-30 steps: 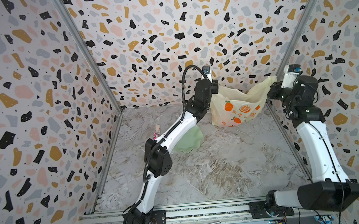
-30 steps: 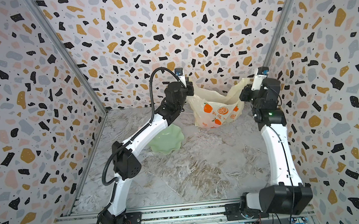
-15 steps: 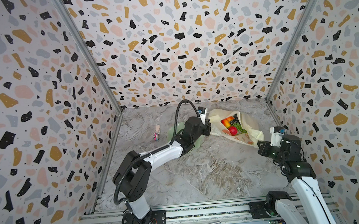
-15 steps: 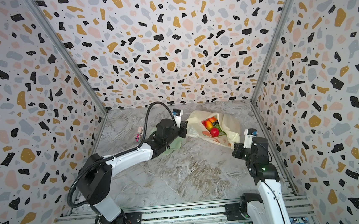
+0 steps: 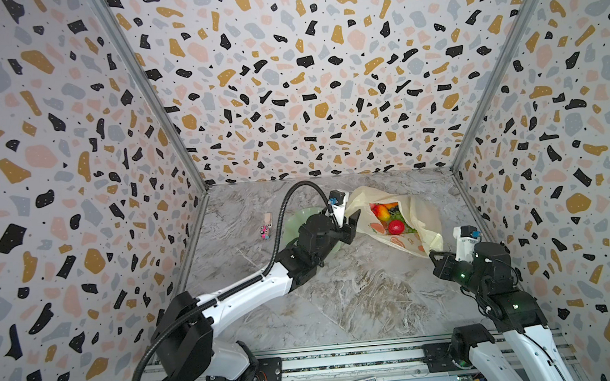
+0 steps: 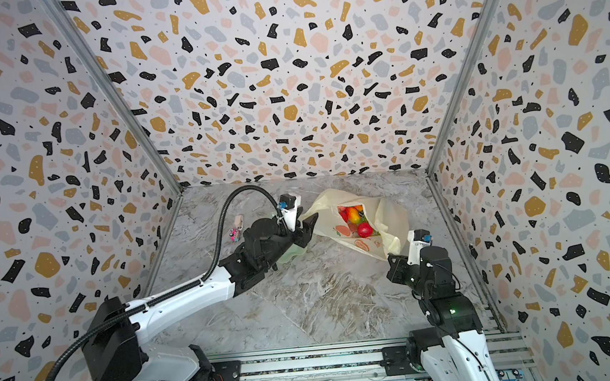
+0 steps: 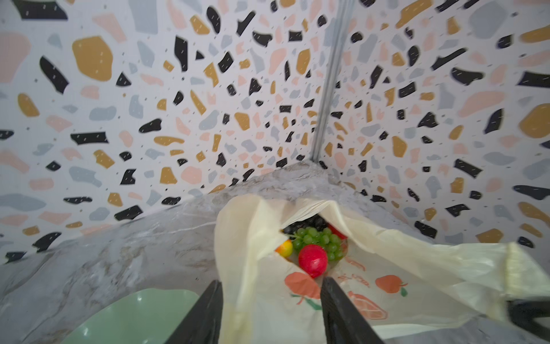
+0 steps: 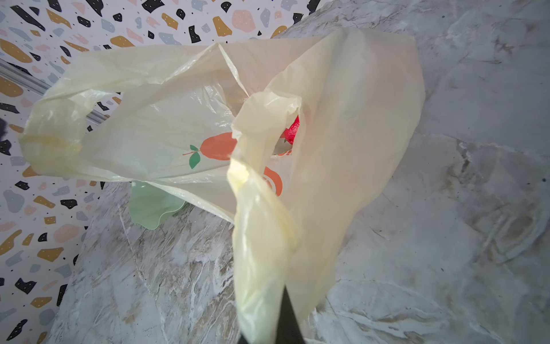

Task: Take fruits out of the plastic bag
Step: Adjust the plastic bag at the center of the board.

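"Where's the plastic bag (image 5: 423,219) sitting?"

"Toward the back right corner of the bench (image 5: 342,300), slumped, mouth gaping upward. The fruits (image 7: 315,247) are all inside it: a red apple (image 7: 313,260), green grapes (image 7: 318,238), dark grapes (image 7: 309,222) behind."

"Why does the right gripper (image 5: 434,257) hold it?"

"Its jaws are pinched tight on one handle (image 8: 262,232), drawn toward the bench's right edge. I'd say that stretches the mouth wide."

"And the left gripper (image 7: 271,309)?"

"Jaws apart, the other handle (image 7: 238,253) draped loose between them, nothing gripped. It points at the opening, above the green plate (image 7: 134,315) just beside the bag. That's likely where the fruit goes."
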`<move>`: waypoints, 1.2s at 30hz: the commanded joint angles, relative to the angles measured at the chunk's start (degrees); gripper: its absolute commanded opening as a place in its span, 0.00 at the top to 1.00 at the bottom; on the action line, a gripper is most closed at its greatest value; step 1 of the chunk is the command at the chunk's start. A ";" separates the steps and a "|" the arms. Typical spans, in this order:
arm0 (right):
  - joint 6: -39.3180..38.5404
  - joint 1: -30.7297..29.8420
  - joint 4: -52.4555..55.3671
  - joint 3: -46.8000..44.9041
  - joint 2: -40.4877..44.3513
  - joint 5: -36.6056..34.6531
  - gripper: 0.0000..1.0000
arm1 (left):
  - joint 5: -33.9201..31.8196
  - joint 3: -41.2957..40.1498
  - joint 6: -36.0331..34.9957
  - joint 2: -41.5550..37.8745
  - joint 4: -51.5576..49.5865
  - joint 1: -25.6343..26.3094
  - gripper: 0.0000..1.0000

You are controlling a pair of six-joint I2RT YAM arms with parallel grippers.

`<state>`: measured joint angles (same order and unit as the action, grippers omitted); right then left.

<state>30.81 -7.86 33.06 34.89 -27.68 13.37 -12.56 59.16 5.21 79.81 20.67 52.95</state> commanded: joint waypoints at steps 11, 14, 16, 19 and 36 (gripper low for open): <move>5.34 -2.99 4.35 -2.21 7.37 -3.71 0.98 | 4.08 20.16 -1.50 22.59 -5.83 10.77 0.69; 4.78 -2.95 4.12 -1.13 7.45 -5.06 0.97 | 3.01 18.74 -0.80 26.30 -3.31 10.77 0.73; 4.28 -2.96 3.72 -0.75 6.78 -5.27 0.97 | 2.41 16.70 -1.02 27.57 -0.05 10.77 0.75; 4.11 -2.96 2.69 -0.46 5.68 -5.00 0.98 | -0.03 15.79 -1.33 30.07 2.97 10.70 0.76; 4.88 -3.04 3.02 -0.98 6.19 -5.33 0.97 | -3.11 31.50 6.39 45.55 -6.87 8.41 0.60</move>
<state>35.73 -10.63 35.59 32.29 -21.76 9.21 -14.39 93.82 9.34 123.61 14.61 61.89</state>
